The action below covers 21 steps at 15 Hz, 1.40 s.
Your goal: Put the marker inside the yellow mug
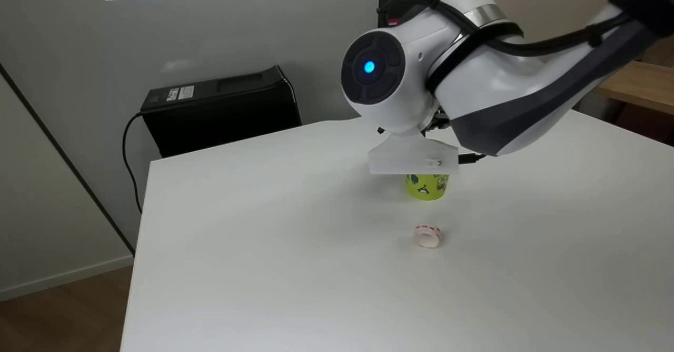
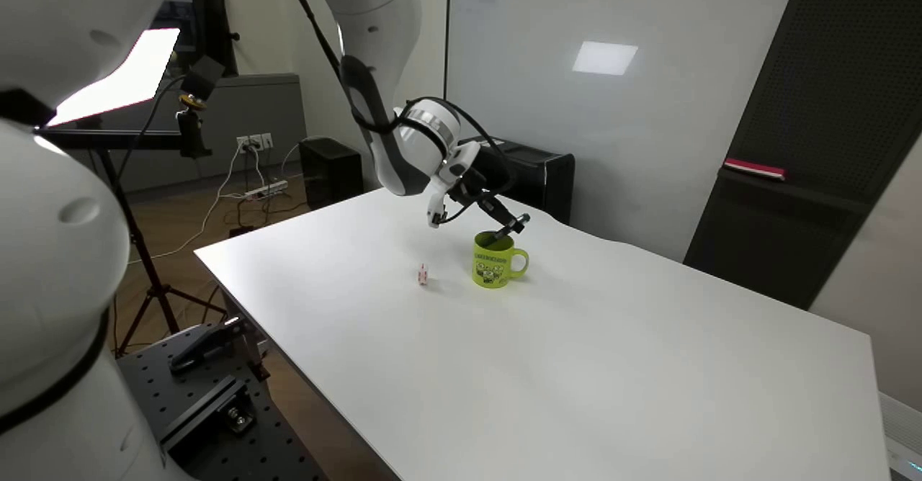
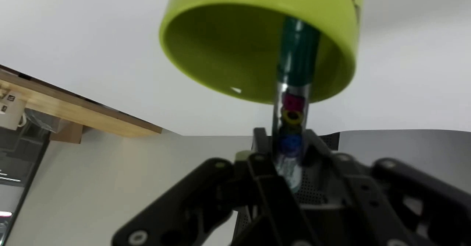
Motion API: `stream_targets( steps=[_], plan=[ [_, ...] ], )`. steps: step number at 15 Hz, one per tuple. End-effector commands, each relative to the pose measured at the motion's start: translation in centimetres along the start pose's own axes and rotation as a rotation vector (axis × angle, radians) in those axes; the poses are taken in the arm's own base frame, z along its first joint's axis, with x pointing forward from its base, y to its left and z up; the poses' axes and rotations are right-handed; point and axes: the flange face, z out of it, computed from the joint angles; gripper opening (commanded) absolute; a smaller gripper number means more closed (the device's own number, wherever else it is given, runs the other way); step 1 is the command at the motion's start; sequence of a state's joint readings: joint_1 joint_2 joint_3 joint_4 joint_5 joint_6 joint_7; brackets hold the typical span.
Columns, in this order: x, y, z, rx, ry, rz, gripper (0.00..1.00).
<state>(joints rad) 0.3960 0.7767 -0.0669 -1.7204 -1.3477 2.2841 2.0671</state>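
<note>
Holds the marker (image 3: pixel 293 109) in the gripper (image 3: pixel 287 143), with the two dark fingers (image 3: pixel 261 143) drawn narrow along either side of the barrel; points the green end down past the rim of the yellow mug (image 2: pixel 492 271), into its mouth; loses sight of the tip behind the mug's wall in the wrist view; cannot tell about contact with the bottom; holds the marker at a slant in an exterior view, with the upper end jutting out beyond the fingers; can see the mug upright on the white table (image 2: pixel 648 351), with a cartoon print on its side and the handle in plain sight; can see just the lower part of the mug below the white plate (image 1: pixel 413 157) on the arm (image 1: pixel 495 88) in an exterior view, with gripper and marker hidden there; can make out a small pale ring (image 2: pixel 423 274) with red marks in both exterior views, on edge on the same table, near the mug but apart from it; can spot a black box (image 1: pixel 221 115) just beyond the table's edge, with white labels (image 1: pixel 186 93) on top; can spot a flat red object (image 2: pixel 754 169) on a ledge of a tall dark cabinet (image 2: pixel 814 70), and a blue light (image 1: pixel 369 67) on the arm's rounded end.
</note>
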Motion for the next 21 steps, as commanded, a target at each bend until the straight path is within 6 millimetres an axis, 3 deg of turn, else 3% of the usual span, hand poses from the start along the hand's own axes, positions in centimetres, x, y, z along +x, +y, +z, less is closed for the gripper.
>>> stream_targets(
  steps=[1,7,17,21],
  plan=[
    [0.3,0.3,0.2,-0.006,0.017,0.031,0.58],
    [0.4,0.6,0.6,-0.031,-0.019,0.029,0.98],
    [1.9,1.9,1.6,-0.078,-0.171,0.038,1.0],
    [3.5,2.0,0.6,-0.058,-0.18,0.071,1.0]
  ],
)
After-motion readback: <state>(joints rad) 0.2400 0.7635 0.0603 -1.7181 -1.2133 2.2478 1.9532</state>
